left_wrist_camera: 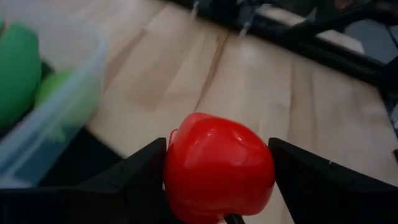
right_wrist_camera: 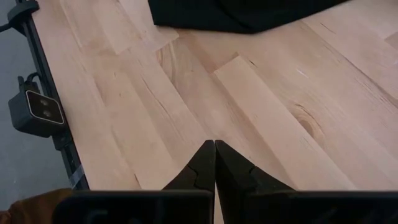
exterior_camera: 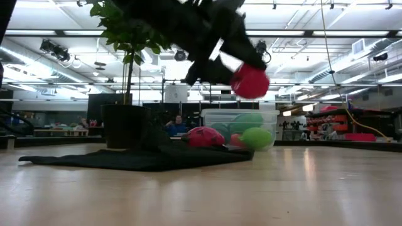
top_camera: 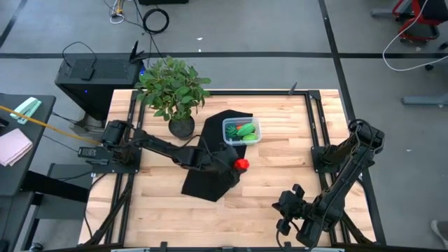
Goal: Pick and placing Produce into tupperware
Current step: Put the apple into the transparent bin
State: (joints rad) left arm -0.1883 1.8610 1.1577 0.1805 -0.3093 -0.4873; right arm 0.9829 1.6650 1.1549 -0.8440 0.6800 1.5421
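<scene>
My left gripper [top_camera: 236, 165] is shut on a red toy fruit [top_camera: 241, 165], lifted above the black cloth [top_camera: 210, 168] just near of the tupperware [top_camera: 241, 131]. The clear tupperware holds a lime-green piece, a green oblong, a red-orange piece and a dark-green one. In the low view the red fruit [exterior_camera: 250, 81] hangs high above the table, with another red piece [exterior_camera: 202, 135] and a lime-green one [exterior_camera: 256, 138] showing at the tupperware [exterior_camera: 242, 125] behind. My right gripper [right_wrist_camera: 214, 155] is shut and empty, raised over the table's near right [top_camera: 285, 210]. My left gripper pinches the red toy fruit's two opposite sides [left_wrist_camera: 177, 162] between its two fingers [left_wrist_camera: 140, 171]. The fingers come from the table's left, slanting down. The fruit is lifted clear of the cloth and table.
A leafy potted plant [top_camera: 175, 94] stands just off the cloth's far left corner, close to the left arm. Bare wooden table [top_camera: 280, 182] lies to the right of the cloth and tupperware. Black frame rails [top_camera: 315, 133] run along the table's sides.
</scene>
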